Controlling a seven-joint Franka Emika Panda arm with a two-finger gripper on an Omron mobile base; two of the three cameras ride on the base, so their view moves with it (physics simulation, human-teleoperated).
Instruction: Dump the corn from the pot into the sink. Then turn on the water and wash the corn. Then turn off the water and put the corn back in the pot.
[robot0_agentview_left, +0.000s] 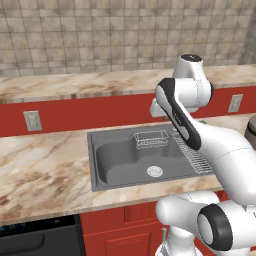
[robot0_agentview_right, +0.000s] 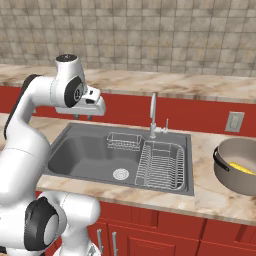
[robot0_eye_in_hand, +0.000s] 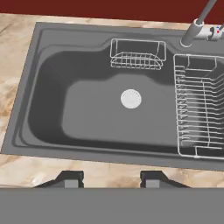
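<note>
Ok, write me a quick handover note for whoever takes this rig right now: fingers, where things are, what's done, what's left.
Gripper: fingers apart, holding nothing, hovering above the sink's left side.
Corn: in the pot.
Pot: on the counter right of the sink, untouched.
Sink: basin bare apart from the drain, small basket and dish rack; no water running from the faucet.
Done: nothing yet.
Left: dump corn, water on, wash, water off, corn back in pot.

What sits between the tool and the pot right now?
The faucet and the wire dish rack in the sink's right side lie between the tool and the pot. The corn is in the pot.
</note>
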